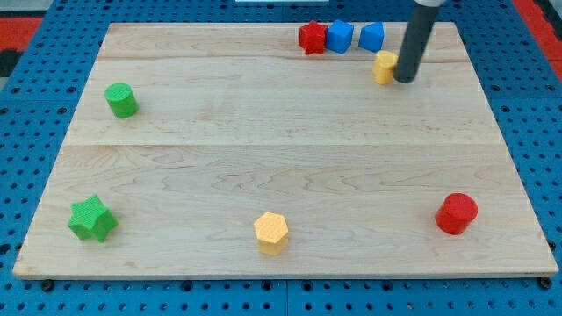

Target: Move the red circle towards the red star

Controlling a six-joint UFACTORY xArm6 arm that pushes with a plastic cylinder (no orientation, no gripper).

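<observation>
Rod comes down from the view's top right, slightly tilted; my tip point(405, 80) touches the right side of a small yellow block point(385, 67); no pincer on this rig, just the rod; red circle point(457, 213) sits near bottom right, well apart from tip; red star point(313, 38) at top edge beside two blue blocks point(340, 36).

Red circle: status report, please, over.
My tip beside yellow block, top right. Red circle untouched, bottom right. Red star at top; path open.
</observation>
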